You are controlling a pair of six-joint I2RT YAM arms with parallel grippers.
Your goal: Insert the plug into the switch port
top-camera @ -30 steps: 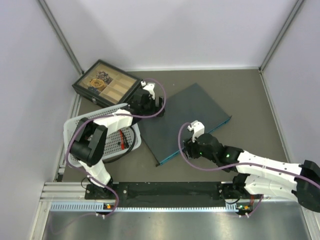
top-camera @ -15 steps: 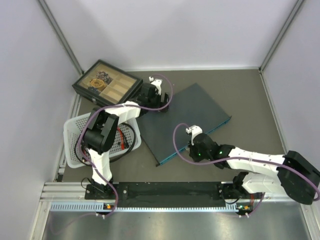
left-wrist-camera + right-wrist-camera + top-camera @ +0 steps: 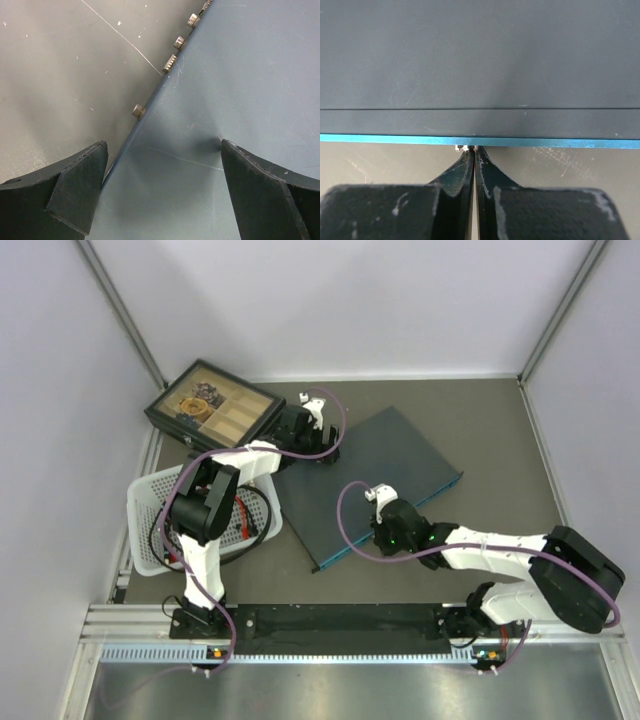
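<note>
1. While viewing from above, finding the switch (image 3: 370, 475) lying flat and askew at the middle of the table (image 3: 500, 420), with its thin teal edge (image 3: 480, 141) facing the near edge.
2. Showing the right gripper (image 3: 471, 149) pinching fully together just before that teal edge, and catching a tiny pale bit (image 3: 464, 148) at the tips, too small for telling whether plug or not.
3. Showing the left gripper (image 3: 163, 145) spreading wide and gripping nothing, straddling the switch's far-left edge beside small screws (image 3: 138, 111).
4. Noting a black tray box (image 3: 212, 408) at the far-left corner and a white basket (image 3: 150, 500) at the left edge.
5. Judging the risks: pressing forward out of line with a socket, so jamming against the teal face and shoving the unclamped switch across the table; or pushing in while holding no plug, given jaws meeting so completely.
</note>
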